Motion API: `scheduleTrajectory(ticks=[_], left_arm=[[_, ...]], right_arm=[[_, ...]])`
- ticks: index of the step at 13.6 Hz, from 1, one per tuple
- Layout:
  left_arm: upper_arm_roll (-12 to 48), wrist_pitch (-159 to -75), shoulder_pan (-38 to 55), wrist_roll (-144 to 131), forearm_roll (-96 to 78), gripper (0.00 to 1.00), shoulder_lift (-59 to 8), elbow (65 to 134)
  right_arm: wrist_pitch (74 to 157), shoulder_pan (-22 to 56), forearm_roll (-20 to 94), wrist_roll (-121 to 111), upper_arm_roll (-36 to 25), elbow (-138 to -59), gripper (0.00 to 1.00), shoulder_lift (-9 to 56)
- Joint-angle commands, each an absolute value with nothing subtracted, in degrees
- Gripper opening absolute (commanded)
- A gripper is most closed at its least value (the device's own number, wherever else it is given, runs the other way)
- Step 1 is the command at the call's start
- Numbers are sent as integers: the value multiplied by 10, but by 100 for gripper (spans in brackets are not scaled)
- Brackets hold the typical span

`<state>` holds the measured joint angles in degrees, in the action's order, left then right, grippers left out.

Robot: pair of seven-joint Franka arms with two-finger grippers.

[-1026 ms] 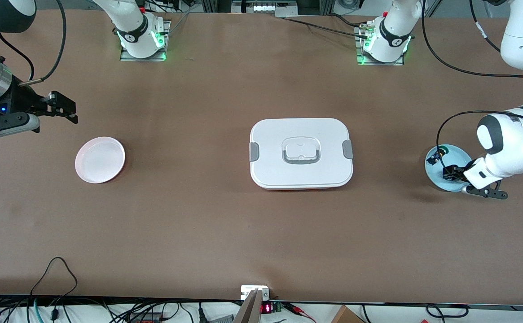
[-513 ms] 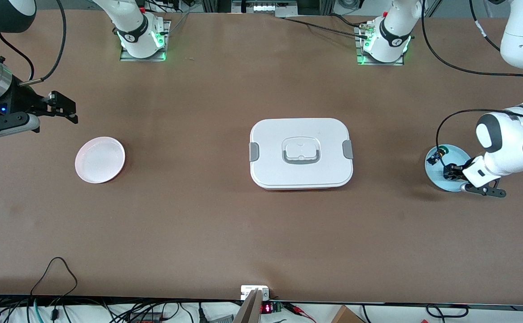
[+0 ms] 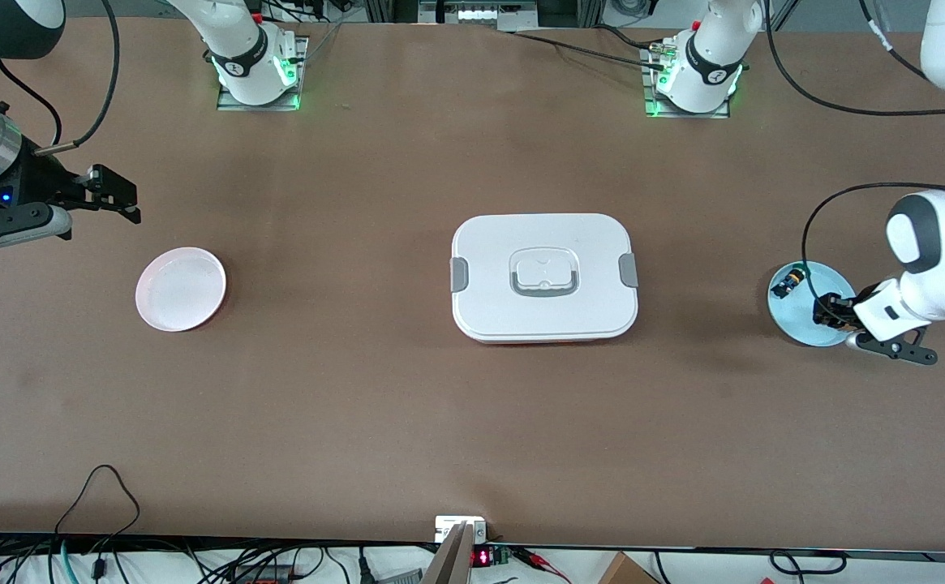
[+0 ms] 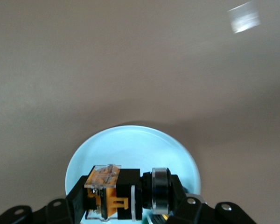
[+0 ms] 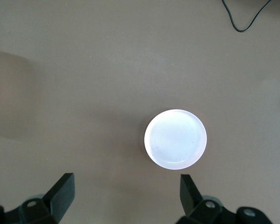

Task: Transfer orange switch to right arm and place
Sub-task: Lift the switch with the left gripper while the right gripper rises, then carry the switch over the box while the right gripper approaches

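Moved: left gripper (image 3: 833, 315) has lifted the orange switch (image 4: 113, 192), pinched tight, above the blue plate (image 3: 788, 320).
Right gripper (image 5: 126, 196): wide, empty, waiting.
Left: handover, placing.

Lidded box (image 3: 544, 277) mid-counter (image 3: 407, 422); one plate (image 3: 181, 289) toward right arm's end, another plate (image 3: 796, 320) toward left arm's.

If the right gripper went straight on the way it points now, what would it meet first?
Going by its wrist view, the open right gripper points down at bare table beside the white plate, so probably the tabletop first, though depth is unclear. The plate lies just off its line.
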<state>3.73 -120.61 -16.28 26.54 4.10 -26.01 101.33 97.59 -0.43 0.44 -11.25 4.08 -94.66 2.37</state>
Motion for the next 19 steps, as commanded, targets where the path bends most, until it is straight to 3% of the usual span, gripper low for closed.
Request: scheduleTrajectory(ticks=[1, 3, 6, 12, 15, 19], left_arm=[[82, -1067, -170, 287, 5, 31, -261, 918], [96, -1015, -168, 301, -68, 29, -260, 890], [163, -948, -171, 369, -154, 21, -258, 867], [223, -945, -169, 557, -499, 21, -264, 886], [275, -976, -166, 697, -596, 18, -274, 898], [329, -1065, -150, 868, -719, 16, -281, 932]], right_arm=[[983, -10, 5, -116, 46, -943, 100, 23], [984, -10, 13, -110, 46, -941, 100, 27], [978, -4, 7, -119, 50, -918, 100, 39], [933, 13, 21, -174, 51, -918, 100, 54], [851, -1, 224, -201, 45, -919, 100, 93], [848, -1, 419, -186, 46, -924, 100, 163]])
